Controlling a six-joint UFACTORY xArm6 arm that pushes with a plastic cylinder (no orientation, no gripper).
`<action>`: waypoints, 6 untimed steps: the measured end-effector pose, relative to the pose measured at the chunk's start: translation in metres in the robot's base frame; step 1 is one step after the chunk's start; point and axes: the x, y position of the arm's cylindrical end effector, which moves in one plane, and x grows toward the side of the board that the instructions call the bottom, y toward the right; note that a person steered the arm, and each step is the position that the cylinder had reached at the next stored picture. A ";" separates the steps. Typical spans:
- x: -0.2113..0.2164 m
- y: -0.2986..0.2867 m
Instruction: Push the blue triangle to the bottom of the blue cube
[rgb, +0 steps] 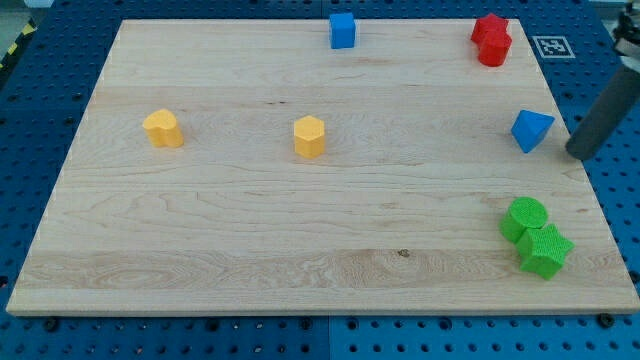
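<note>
Pincer there is none on my rig: only my tip (578, 153), just right of the blue triangle (531, 130), not touching, near the board (300, 220)'s right edge. Farther off, the blue cube (342, 30) sits at the top edge.

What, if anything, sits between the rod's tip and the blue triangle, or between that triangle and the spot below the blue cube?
Nothing visible. My tip sits just to the view's right of the blue triangle, with bare board between them. From the triangle to the spot below the blue cube, the wood is open; the nearer yellow block lies lower and further left.
</note>
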 end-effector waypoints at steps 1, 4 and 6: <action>-0.002 -0.028; -0.055 -0.045; -0.073 -0.033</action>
